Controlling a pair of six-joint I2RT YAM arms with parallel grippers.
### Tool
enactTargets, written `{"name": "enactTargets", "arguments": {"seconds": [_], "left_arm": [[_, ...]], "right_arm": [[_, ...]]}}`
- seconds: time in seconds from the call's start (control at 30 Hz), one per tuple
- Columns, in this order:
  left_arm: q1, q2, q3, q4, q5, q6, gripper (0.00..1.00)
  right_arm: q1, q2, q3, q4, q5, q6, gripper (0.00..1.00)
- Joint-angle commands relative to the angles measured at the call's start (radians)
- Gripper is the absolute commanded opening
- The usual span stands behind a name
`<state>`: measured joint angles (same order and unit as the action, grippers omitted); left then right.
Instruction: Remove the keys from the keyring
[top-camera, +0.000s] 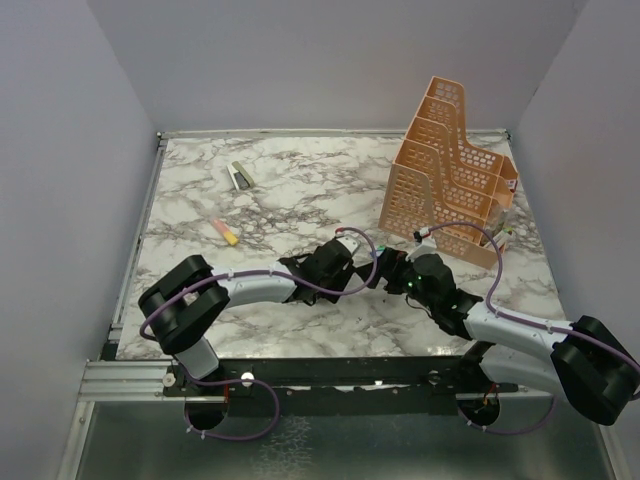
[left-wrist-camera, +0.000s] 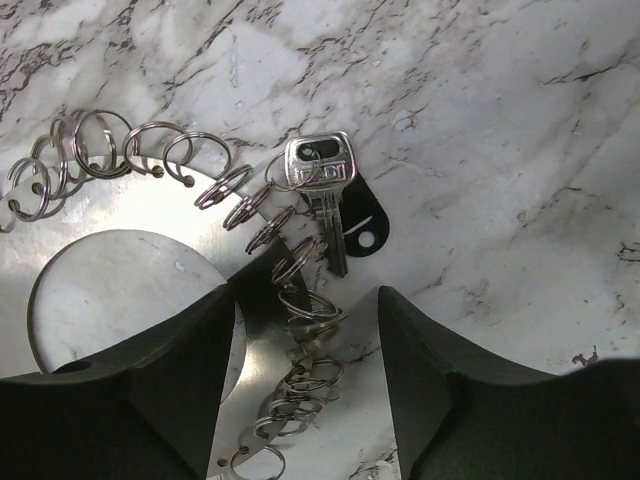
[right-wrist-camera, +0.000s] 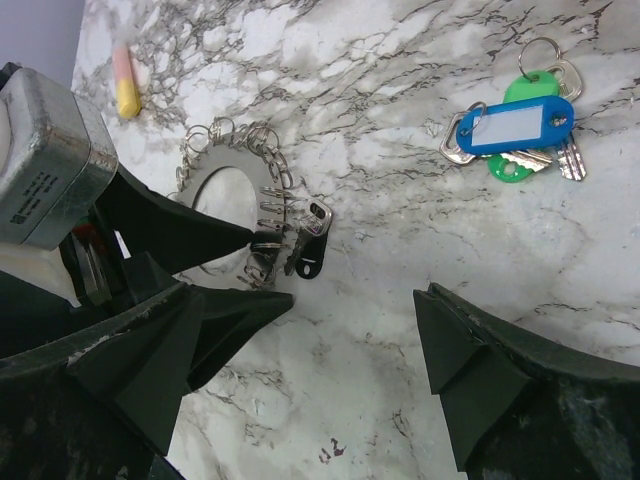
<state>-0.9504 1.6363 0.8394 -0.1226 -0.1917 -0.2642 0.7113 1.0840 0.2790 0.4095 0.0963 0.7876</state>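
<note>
The keyring (left-wrist-camera: 200, 225) is a flat silvery ring plate lying on the marble, rimmed with many small split rings (left-wrist-camera: 150, 150). One silver key (left-wrist-camera: 320, 175) with a black tag (left-wrist-camera: 362, 215) hangs from its rim. My left gripper (left-wrist-camera: 306, 300) is open, its fingers on either side of the ringed rim. In the right wrist view the keyring (right-wrist-camera: 215, 165), the key (right-wrist-camera: 314, 218) and the left gripper (right-wrist-camera: 268, 265) show at the left. My right gripper (right-wrist-camera: 312, 310) is open and empty, low over bare marble to the right of the key. In the top view the left (top-camera: 352, 258) gripper hides the keyring.
A separate bunch of keys with a blue tag (right-wrist-camera: 510, 128) and a green tag (right-wrist-camera: 530, 88) lies to the right. An orange mesh file rack (top-camera: 450, 170) stands at the back right. A pink-and-yellow marker (top-camera: 224, 232) and a small dark object (top-camera: 240, 176) lie at the left.
</note>
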Motion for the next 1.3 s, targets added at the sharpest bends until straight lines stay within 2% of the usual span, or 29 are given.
{"name": "enactTargets", "arguments": {"seconds": [0.0, 0.13, 0.3, 0.43, 0.6, 0.77, 1.0, 1.27], "left_arm": [[-0.001, -0.01, 0.016, -0.104, -0.078, 0.0, 0.61], [-0.001, -0.057, 0.011, -0.105, -0.076, 0.001, 0.67], [0.003, -0.059, 0.003, -0.116, -0.084, 0.008, 0.68], [0.021, -0.034, -0.005, -0.113, -0.037, 0.01, 0.65], [0.039, -0.02, -0.021, -0.102, -0.007, 0.01, 0.58], [0.061, -0.027, -0.056, -0.068, 0.038, 0.007, 0.44], [0.091, -0.097, -0.107, 0.003, 0.097, -0.007, 0.33], [0.102, -0.165, -0.121, 0.01, 0.118, -0.025, 0.24]], "right_arm": [[-0.005, -0.009, -0.016, 0.002, 0.025, -0.007, 0.96], [-0.006, -0.01, -0.018, 0.004, 0.022, -0.007, 0.96], [-0.006, -0.007, -0.018, 0.01, 0.016, -0.007, 0.96], [-0.005, 0.002, -0.017, 0.02, -0.004, -0.011, 0.96], [-0.006, 0.036, -0.005, 0.032, -0.04, -0.023, 0.96], [-0.006, 0.077, 0.015, 0.043, -0.087, -0.035, 0.96], [-0.006, 0.139, 0.06, 0.055, -0.162, -0.048, 0.95], [-0.006, 0.24, 0.149, 0.044, -0.218, -0.054, 0.93]]}}
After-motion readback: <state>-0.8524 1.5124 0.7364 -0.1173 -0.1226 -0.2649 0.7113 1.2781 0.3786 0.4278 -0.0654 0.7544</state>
